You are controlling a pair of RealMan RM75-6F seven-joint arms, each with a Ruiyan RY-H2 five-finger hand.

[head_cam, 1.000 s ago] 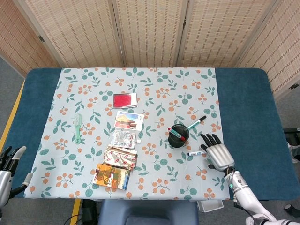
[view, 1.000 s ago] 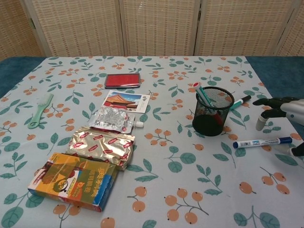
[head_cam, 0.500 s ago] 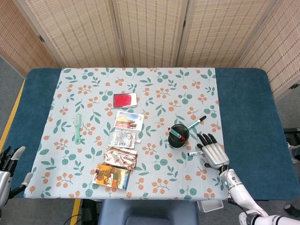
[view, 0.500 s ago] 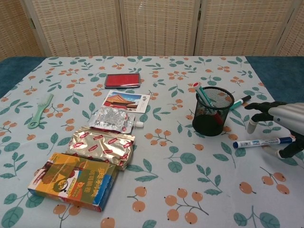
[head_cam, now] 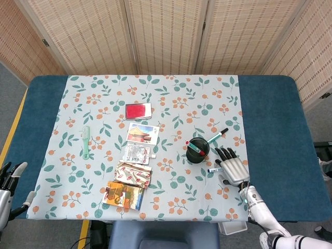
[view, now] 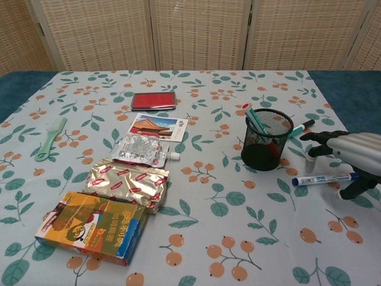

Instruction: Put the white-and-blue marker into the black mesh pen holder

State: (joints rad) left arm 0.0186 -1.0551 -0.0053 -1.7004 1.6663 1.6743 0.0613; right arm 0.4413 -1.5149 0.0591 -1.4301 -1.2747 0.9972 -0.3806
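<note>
Closer now, right hand (view: pixel 351 152) hovers over white-and-blue marker (view: pixel 318 179) — its far end hidden.

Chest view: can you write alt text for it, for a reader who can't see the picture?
The right robot hand hovers open over a white-and-blue marker lying on a floral tablecloth, just right of a black mesh pen holder holding a pen. To the left lie snack packets, a postcard, a red case and a green comb.
</note>
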